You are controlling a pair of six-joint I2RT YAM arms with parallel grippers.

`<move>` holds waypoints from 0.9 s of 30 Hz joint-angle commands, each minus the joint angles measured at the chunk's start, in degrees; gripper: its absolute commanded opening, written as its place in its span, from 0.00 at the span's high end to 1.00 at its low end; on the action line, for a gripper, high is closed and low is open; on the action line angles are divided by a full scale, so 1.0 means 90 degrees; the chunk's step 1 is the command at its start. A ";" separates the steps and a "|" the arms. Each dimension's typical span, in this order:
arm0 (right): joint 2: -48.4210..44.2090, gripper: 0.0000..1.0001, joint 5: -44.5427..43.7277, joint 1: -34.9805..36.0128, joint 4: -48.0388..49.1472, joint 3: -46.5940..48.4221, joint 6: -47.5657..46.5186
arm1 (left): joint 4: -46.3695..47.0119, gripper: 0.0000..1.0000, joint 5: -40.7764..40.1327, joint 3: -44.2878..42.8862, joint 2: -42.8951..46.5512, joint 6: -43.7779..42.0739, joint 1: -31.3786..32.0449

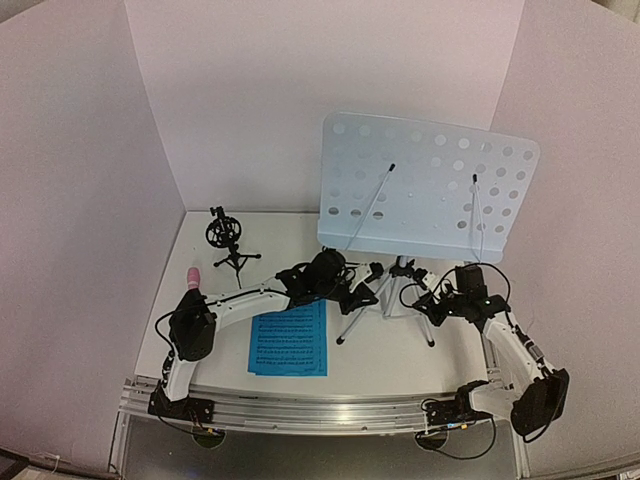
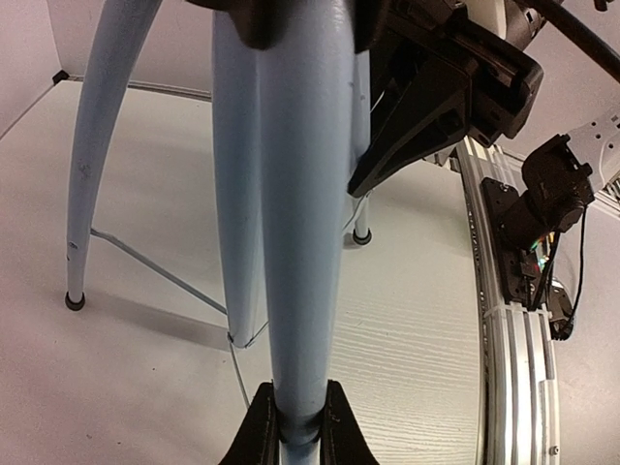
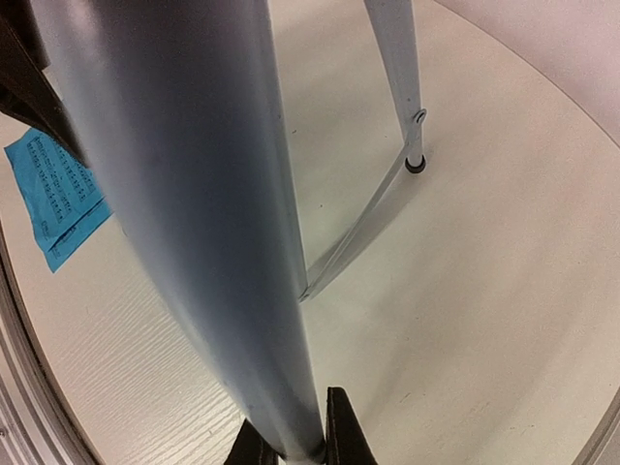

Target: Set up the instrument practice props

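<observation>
You have one music stand point(image 1: 428, 185), its pale-blue perforated desk filling the upper right of the top view, with two thin wire page holders point(image 1: 375, 200) lying across its face. Below it are the tripod legs point(image 1: 388, 300). Two rubber feet point(image 2: 74, 301) show in the left wrist view, resting on the bench.

There are two blue sheet-music pages point(image 1: 290, 340), overlapped and flat at lower centre. One small black tripod mic mount point(image 1: 226, 240) stands upright at centre left. One pink microphone point(image 1: 191, 274) shows only its tip at mid left, just above the left arm point(image 1: 195, 325). How it lies you cannot tell.

The bench point(image 1: 390, 365) is white with a faint wood grain and has an aluminium rail point(image 1: 330, 412) along its bottom edge. Plain pale partition walls point(image 1: 230, 90) close it in on three sides.

Your left jaws are narrow and clamped on a pale-blue tripod tube point(image 2: 295, 242), which runs straight up the middle of the left wrist view from between the black fingers point(image 2: 257, 436). Your right jaws are likewise pinched on a tube point(image 3: 194, 194) of the same stand. It rises from between them at bottom centre towards the upper left of the right wrist view, with the pages off to the left.
</observation>
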State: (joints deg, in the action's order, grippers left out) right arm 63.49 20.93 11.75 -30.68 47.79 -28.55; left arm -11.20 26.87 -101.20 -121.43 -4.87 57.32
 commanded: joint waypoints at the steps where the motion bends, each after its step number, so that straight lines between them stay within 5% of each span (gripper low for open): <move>1: 0.0176 1.00 -0.1102 -0.0466 -0.0505 0.0315 0.0722 | -0.1178 0.84 -0.0105 0.0028 0.0006 -0.0070 -0.0192; 5: 0.0132 1.00 -0.0906 -0.0471 -0.0440 0.0279 0.0655 | -0.0763 0.63 -0.0282 -0.0238 -0.0004 -0.0506 -0.0206; 19: -0.0542 1.00 -0.0956 -0.0471 0.0329 -0.0501 0.0442 | 0.0920 0.37 -0.0016 -0.0964 -0.0069 -0.0930 -0.0226; 27: -0.0607 1.00 -0.0823 -0.0471 0.0512 -0.0643 0.0578 | 0.1772 0.26 0.0481 -0.2133 -0.0572 0.0153 -0.0220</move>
State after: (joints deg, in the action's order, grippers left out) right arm 57.69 15.99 8.40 -25.84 42.45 -26.75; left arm -3.21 28.00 -114.48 -124.18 -9.56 55.22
